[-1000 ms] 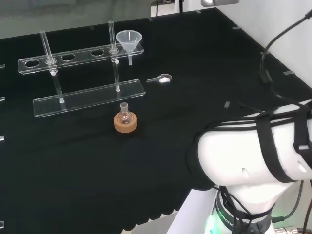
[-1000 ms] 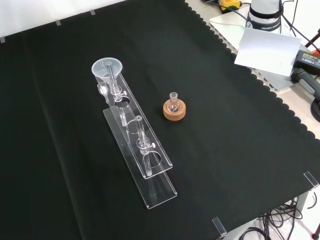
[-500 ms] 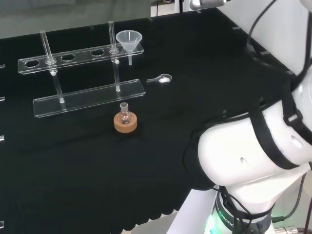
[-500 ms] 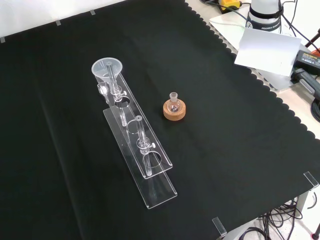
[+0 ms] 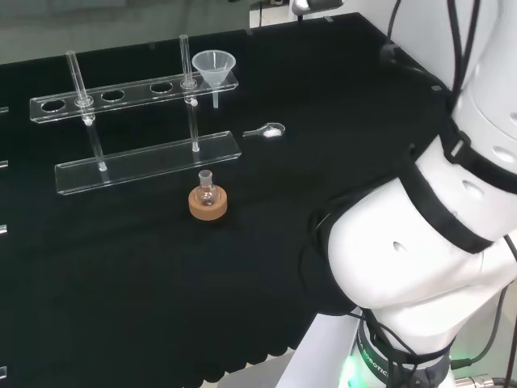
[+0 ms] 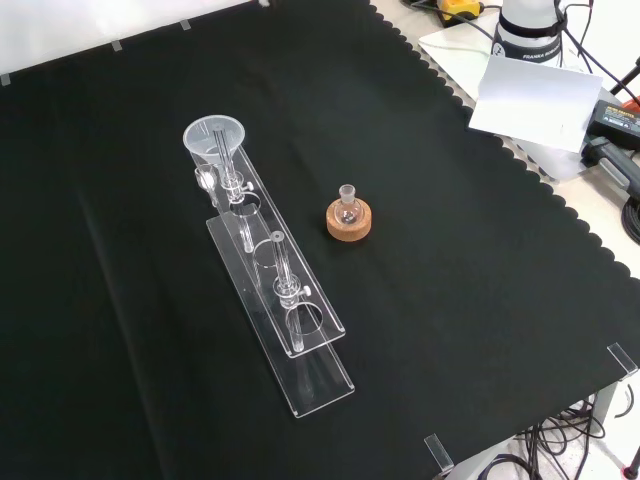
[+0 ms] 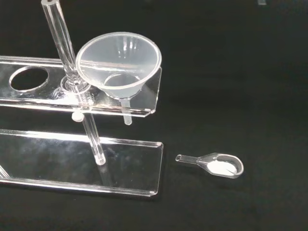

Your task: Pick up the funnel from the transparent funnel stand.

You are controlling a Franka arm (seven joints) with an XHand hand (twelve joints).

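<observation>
At the end hole of the transparent funnel stand [image 7: 57,98], w/ stem hanging through, sits the funnel [image 7: 119,62], untouched; can't tell if hand's open or shut, so approach from above, pinch the rim, lift straight up clear of the stand's post [image 7: 62,41].

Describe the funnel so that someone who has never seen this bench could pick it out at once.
Find the long clear stand with a row of round holes on the black cloth. The funnel sits in the hole at its right end in the head view, spout hanging below the shelf. It is the one wide-mouthed cone there; the small flask on its cork ring and the clear spoon stand apart on the cloth.
</observation>
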